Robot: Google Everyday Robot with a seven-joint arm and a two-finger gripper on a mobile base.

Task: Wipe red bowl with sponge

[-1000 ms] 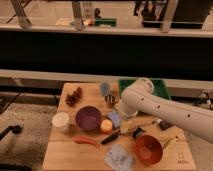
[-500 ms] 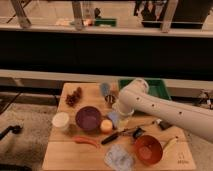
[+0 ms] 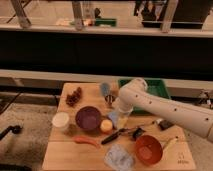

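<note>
The red bowl [image 3: 149, 149] sits upright at the front right of the wooden table [image 3: 65, 155]. A pale blue and yellow block that looks like the sponge [image 3: 117, 119] lies near the table's middle, just right of a purple bowl [image 3: 88, 118]. My gripper [image 3: 120, 111] is at the end of the white arm [image 3: 160, 107], which reaches in from the right. The gripper is low over the sponge, and the wrist hides most of it. It is well left of and behind the red bowl.
A white cup [image 3: 61, 121], a yellow ball [image 3: 105, 126], a carrot [image 3: 86, 141], a black-handled utensil [image 3: 117, 135], crumpled clear wrap [image 3: 119, 157], a dark red cluster [image 3: 75, 96] and a blue brush [image 3: 105, 90] crowd the table. A green tray [image 3: 156, 86] stands at the back right.
The arm's end has shifted a little to the left and down toward the sponge. The objects on the table have not moved.
</note>
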